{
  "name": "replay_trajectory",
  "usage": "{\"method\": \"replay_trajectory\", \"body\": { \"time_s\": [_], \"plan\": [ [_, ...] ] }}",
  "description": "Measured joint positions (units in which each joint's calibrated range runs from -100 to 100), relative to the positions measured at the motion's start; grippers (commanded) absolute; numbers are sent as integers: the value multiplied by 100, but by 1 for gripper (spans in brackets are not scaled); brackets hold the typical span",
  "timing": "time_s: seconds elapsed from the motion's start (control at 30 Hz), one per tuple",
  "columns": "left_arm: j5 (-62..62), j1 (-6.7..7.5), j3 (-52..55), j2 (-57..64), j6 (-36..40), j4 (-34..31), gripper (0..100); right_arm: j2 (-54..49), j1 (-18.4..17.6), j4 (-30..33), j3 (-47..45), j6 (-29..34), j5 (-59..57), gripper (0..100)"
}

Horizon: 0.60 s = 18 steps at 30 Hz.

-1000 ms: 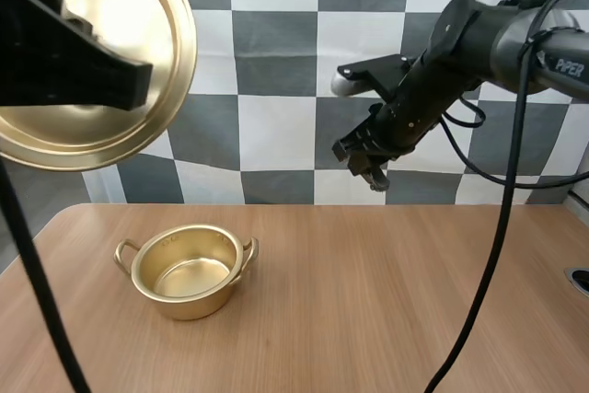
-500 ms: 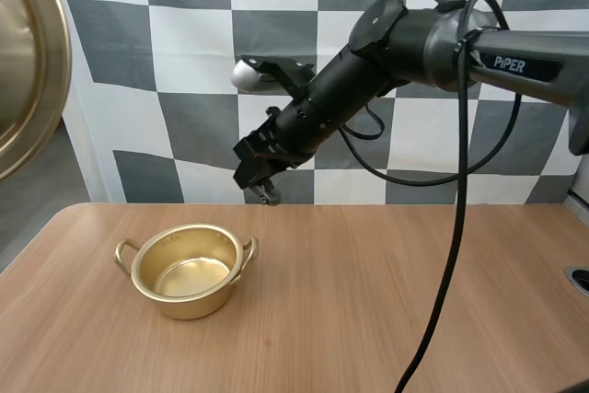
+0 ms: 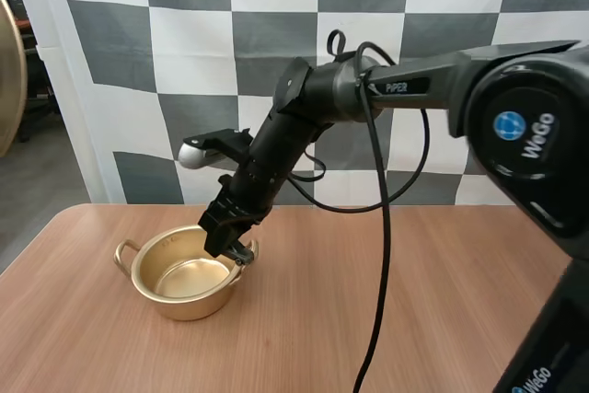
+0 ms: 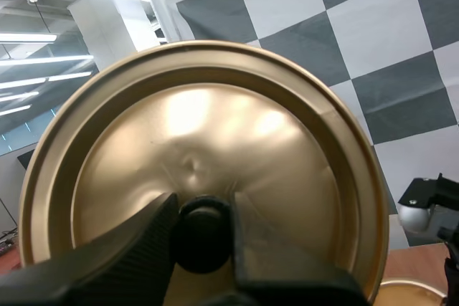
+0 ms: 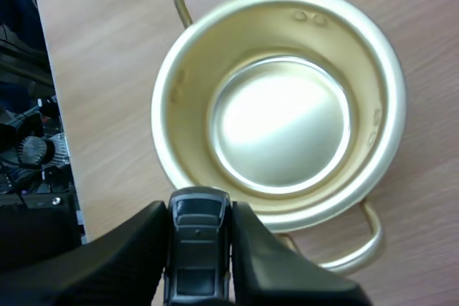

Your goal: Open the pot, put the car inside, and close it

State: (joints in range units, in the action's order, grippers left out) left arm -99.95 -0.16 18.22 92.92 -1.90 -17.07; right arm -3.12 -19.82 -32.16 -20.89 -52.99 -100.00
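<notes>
An open golden pot (image 3: 184, 306) sits on a wooden desk (image 3: 414, 301). The right gripper (image 3: 237, 250) hangs over its rim beside one handle, pinching a small dark toy car (image 5: 199, 256) by its sides. The car looks light, rigid and smooth, so gripping across the body suits it. The left gripper (image 4: 203, 209) holds the lid (image 4: 215, 127) aloft by its black knob (image 4: 203, 238).

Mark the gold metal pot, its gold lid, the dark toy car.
Gold metal pot (image 5: 287, 127), right wrist view, floor.
Gold lid (image 4: 208, 134), left wrist view, face.
Dark toy car (image 5: 197, 245), right wrist view, roof.
</notes>
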Motion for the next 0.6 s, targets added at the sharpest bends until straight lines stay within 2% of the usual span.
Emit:
{"method": "replay_trajectory", "body": {
  "time_s": [0.03,0.1,0.17,0.3,0.6],
  "plan": [
    [0,0,0,15,0,0,0,0,0,0,0,0,0,0],
    [-5,0,39,32,0,0,0,750,-62,-48,0,-95,236,0],
    [18,0,83,45,0,0,0,896,-62,-118,28,-205,484,0],
    [-5,0,553,70,0,0,0,1637,-207,-336,900,-261,450,0],
    [-1,0,553,70,0,-91,0,2488,-574,-227,1651,-223,428,0]
  ]
}}
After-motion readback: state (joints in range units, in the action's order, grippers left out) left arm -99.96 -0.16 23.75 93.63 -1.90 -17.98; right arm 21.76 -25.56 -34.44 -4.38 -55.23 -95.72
